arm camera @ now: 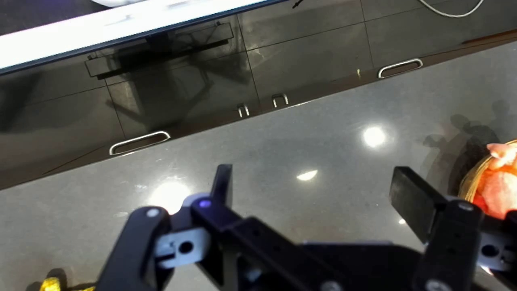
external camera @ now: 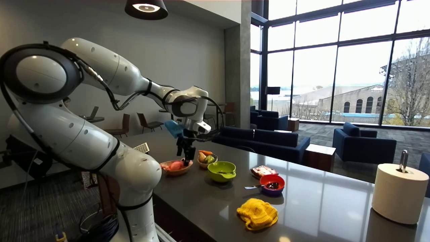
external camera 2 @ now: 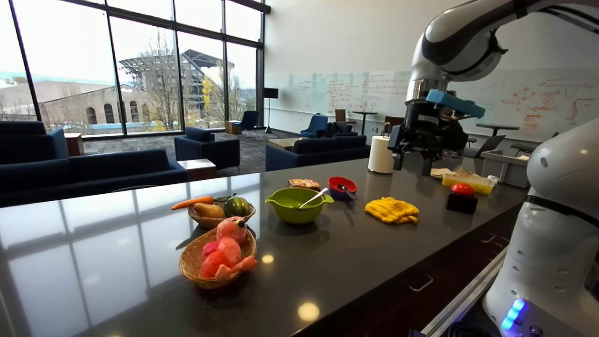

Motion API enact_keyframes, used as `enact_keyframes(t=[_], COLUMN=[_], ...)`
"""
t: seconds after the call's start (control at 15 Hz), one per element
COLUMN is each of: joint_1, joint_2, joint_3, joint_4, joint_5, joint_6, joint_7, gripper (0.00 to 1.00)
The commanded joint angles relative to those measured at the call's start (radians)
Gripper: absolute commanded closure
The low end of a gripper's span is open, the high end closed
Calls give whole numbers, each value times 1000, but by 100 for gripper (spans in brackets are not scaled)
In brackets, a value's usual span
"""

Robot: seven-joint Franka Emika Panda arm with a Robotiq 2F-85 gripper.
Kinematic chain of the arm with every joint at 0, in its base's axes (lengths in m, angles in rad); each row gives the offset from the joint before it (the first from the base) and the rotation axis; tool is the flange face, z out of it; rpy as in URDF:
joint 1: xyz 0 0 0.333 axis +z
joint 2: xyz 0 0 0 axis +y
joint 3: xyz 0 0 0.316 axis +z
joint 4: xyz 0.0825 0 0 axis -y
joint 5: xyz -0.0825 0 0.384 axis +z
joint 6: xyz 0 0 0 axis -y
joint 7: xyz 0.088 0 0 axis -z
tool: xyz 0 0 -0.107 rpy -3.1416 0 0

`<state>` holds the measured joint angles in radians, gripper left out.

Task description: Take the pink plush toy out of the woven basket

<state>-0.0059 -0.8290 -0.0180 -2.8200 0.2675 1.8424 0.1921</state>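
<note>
the fuzzy pink plush toy (external camera 2: 225,250) rests in an oval woven basket (external camera 2: 193,263) — the hard, angular tool (arm camera: 313,184) spread wide.

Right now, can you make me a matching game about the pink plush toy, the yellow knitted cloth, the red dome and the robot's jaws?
Things:
1. pink plush toy
2. yellow knitted cloth
3. red dome
4. robot's jaws

Places and states:
A. on top of a black box
B. wide open, holding nothing
C. lying directly on the counter
D. in a woven basket

Right pairs: 1-D, 2-C, 3-A, 4-B.
</note>
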Motion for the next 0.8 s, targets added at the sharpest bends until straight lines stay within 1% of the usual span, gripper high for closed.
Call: enact_keyframes(t=[0.0,0.33,0.53,0.73], joint_1=[-4,43,79,115], joint_2=[17,92,166,274], joint_3=[18,75,127,158], joint_4=[10,33,52,100], joint_5=[20,60,73,74], joint_6=[3,65,150,237], joint_7=[-8,-10,-7,-5], gripper=[0,0,0,0])
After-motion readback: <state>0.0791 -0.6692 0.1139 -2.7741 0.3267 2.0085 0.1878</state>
